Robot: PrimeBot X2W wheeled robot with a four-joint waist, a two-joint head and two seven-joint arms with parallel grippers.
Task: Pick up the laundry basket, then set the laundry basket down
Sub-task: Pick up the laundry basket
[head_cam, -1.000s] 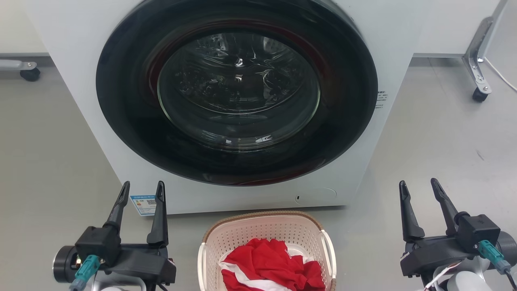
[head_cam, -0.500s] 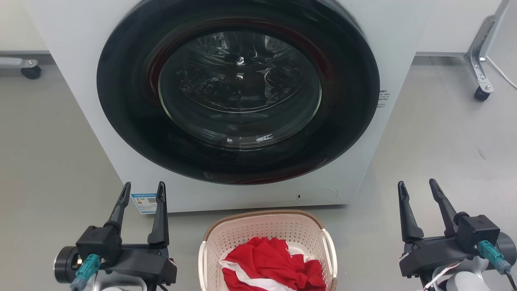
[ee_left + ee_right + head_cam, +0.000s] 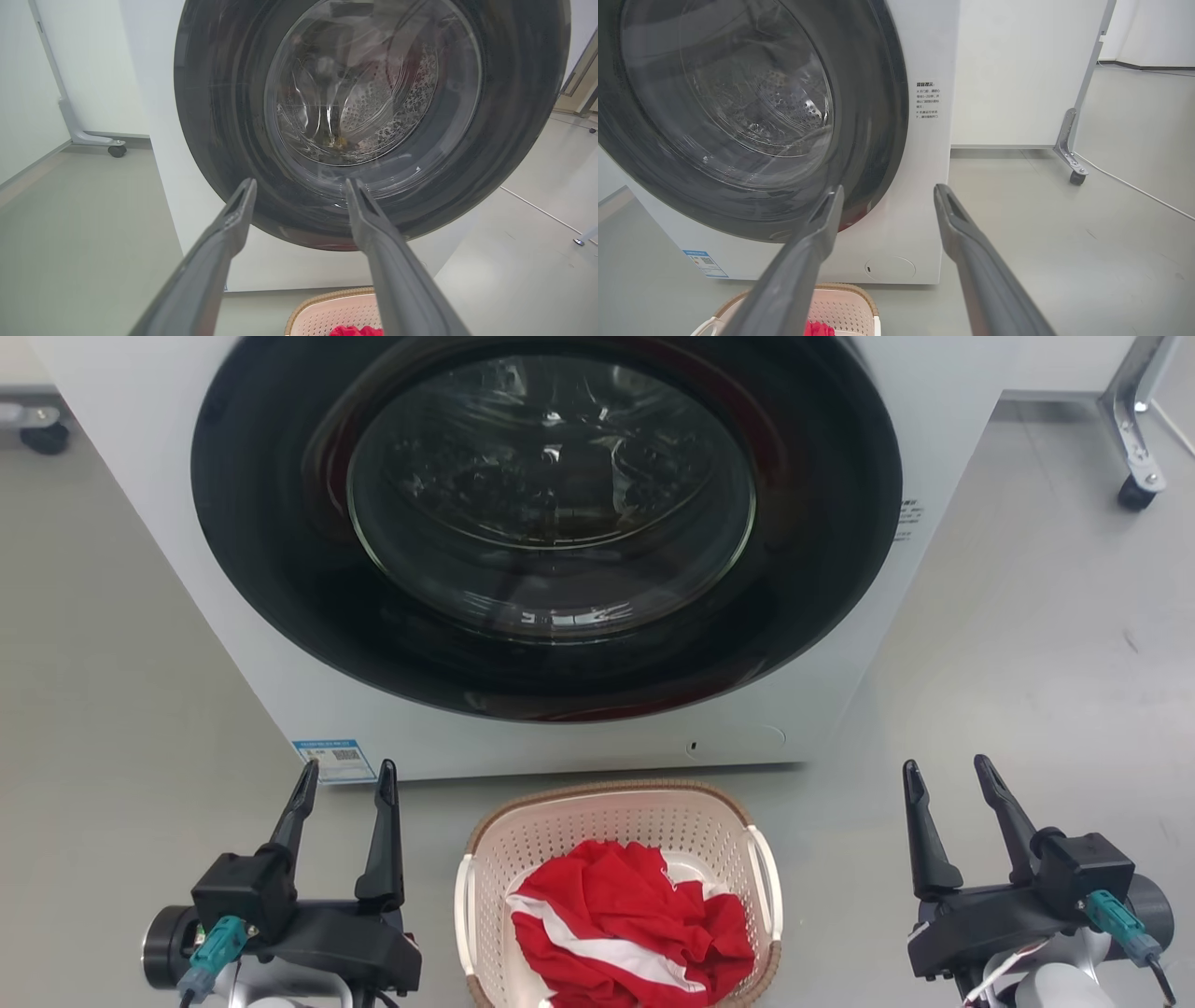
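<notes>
In the head view, the cream-white perforated plastic laundry basket with a brown woven-look rim (image 3: 611,791) stands on the grey floor (image 3: 1027,663). Behind the basket, close to it, is the big white washing machine (image 3: 140,569) with its dark round glass door (image 3: 551,495) closed. A crumpled red and white cloth (image 3: 625,924) lies inside the basket. The left hand (image 3: 347,767) is to the left of the basket and the right hand (image 3: 945,765) is further off to the right of the basket. Both have the two dark fingers spread apart and hold nothing. Neither touches the basket.

Against half a second ago the whole picture has shifted: more of the basket is in frame and the machine door looks bigger. This is a move of the camera, not of the things. The hands keep the same spread but have sunk a little beside the basket. I judge that the robot is bending toward the basket, so the pick-up is only in preparation.

In the left wrist view, the left hand (image 3: 300,183) is wide and empty, pointing at the machine door above the basket, whose far rim (image 3: 327,295) shows low between the fingers.

In the right wrist view, the right hand (image 3: 889,188) is also wide and empty, and the basket (image 3: 845,308) is below it, under its left finger. Both hands must come down to the white side handles.
</notes>
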